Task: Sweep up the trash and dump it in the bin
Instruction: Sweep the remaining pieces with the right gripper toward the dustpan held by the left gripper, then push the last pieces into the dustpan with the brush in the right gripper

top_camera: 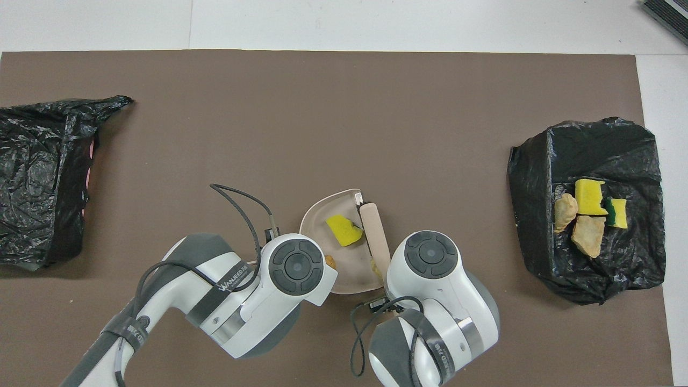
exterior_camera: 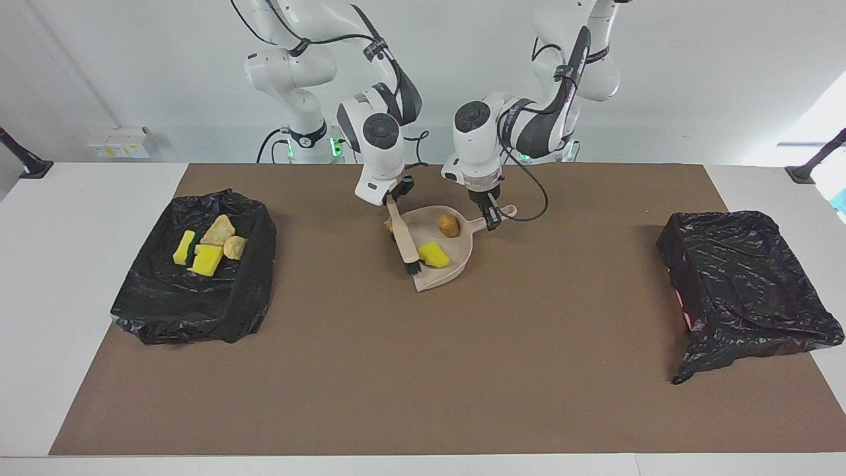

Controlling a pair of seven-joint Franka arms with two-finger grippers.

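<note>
Brown matting (exterior_camera: 423,370) covers the table under a pale wall. At its middle, close to the robots, lies a beige dustpan (exterior_camera: 456,268) with its mouth toward the right arm's end. The left gripper (exterior_camera: 490,219) is clamped on the pan's handle. The right gripper (exterior_camera: 391,200) is clamped on the handle of a brush (exterior_camera: 404,243), whose bristles rest at the pan's mouth, its stick lying along the open edge.

Inside the pan sit a yellow sponge bit (exterior_camera: 433,254) just beside the bristles and an orange-brown chunk (exterior_camera: 449,225) nearer the handle. A pale chunk (exterior_camera: 388,226) shows at the brush stick on the side away from the pan; whether it is on the pan's lip or on the mat I cannot tell.

Toward the right arm's end stands a bin lined with black bag (exterior_camera: 244,291), holding two yellow sponge bits and two pale chunks. Toward the left arm's end lies another black-bagged bin (exterior_camera: 747,284), tipped on its side.
</note>
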